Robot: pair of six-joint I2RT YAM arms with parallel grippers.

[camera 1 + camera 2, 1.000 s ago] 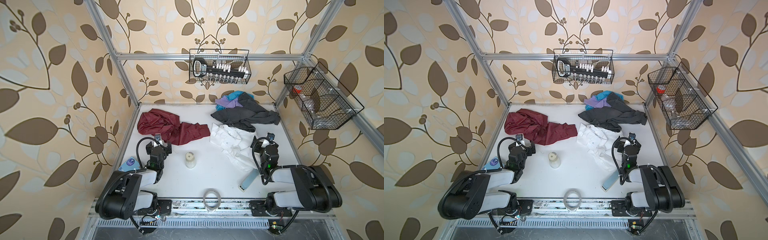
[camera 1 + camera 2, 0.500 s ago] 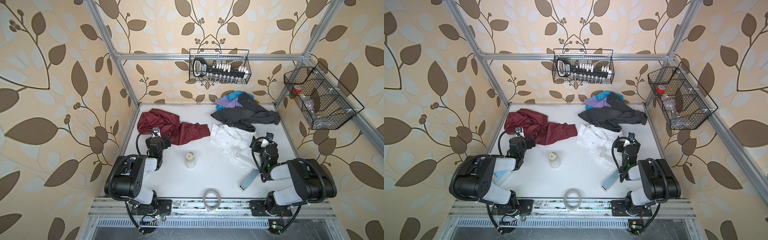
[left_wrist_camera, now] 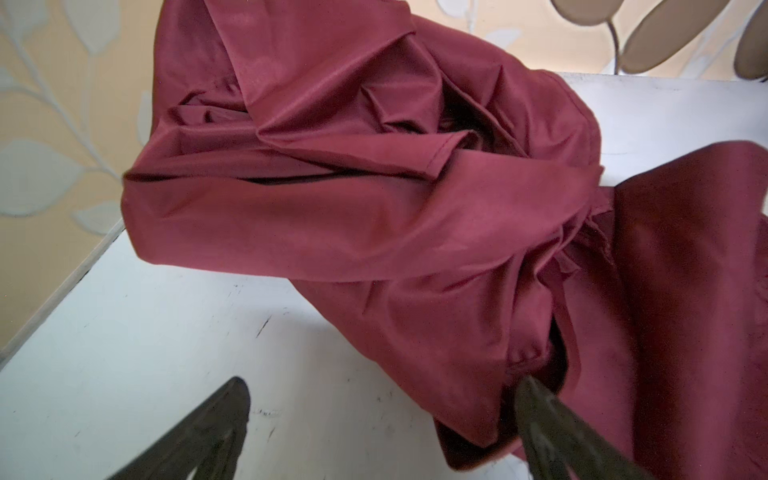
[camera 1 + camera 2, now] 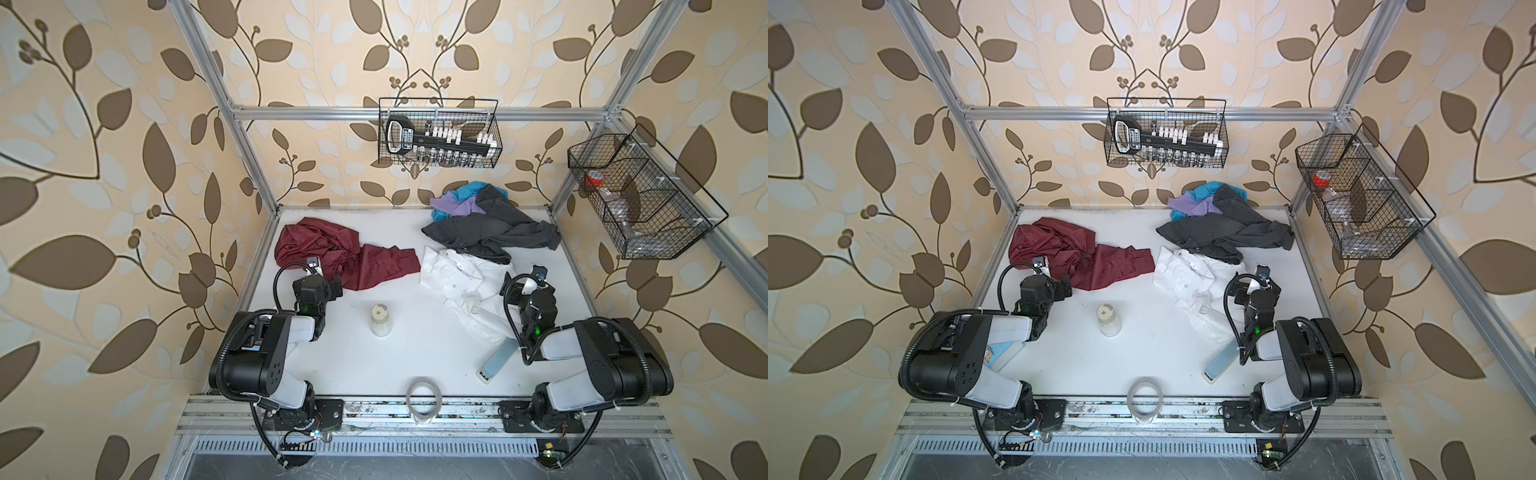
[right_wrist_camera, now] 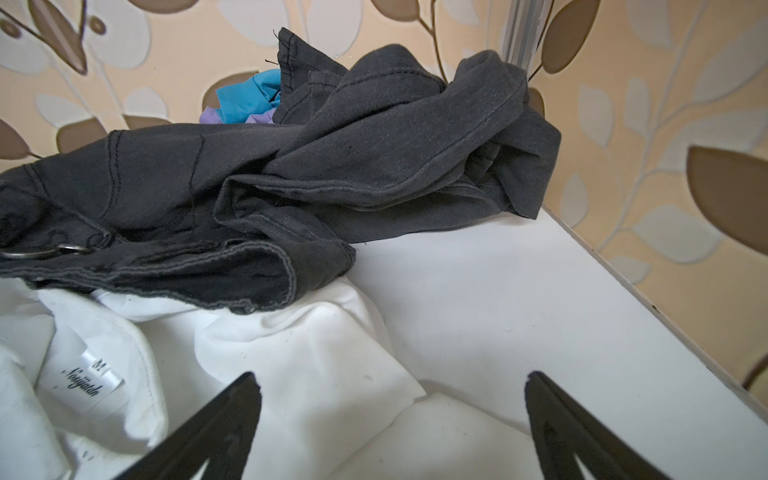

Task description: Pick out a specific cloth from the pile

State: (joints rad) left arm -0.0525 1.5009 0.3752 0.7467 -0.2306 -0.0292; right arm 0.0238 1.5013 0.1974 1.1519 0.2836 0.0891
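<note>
A: Front rail first: clear tape ring (image 4: 409, 397), pale blue flat bar (image 4: 496, 359), small white capped bottle (image 4: 380, 322) mid-table. None task items.
B: Noted. Left gripper (image 3: 382, 386)?
A: Fingers apart, nothing clamped. One tip against near hem of crinkled, slightly shiny dark maroon cloth (image 3: 374, 216), other tip over bare white table (image 3: 145, 332).
B: Right gripper (image 5: 390, 380)?
A: Spread wide, empty, low over white buttoned shirt (image 5: 291, 365).
B: Cloth position?
A: Back-left of table in both top views, lying alone. Well apart from the pile (image 4: 490, 224) of dark grey, lavender and turquoise garments in back-right corner. One end just beside shirt; contact unclear.
B: Step?
A: Judging by layout: cloth already out of pile, so release or re-grip stage. Cannot tell which.
B: Next move?
A: If re-grip: nudge forward, straddle hem, close low. Thin fabric, likely to slip. Otherwise: back off, done.
</note>
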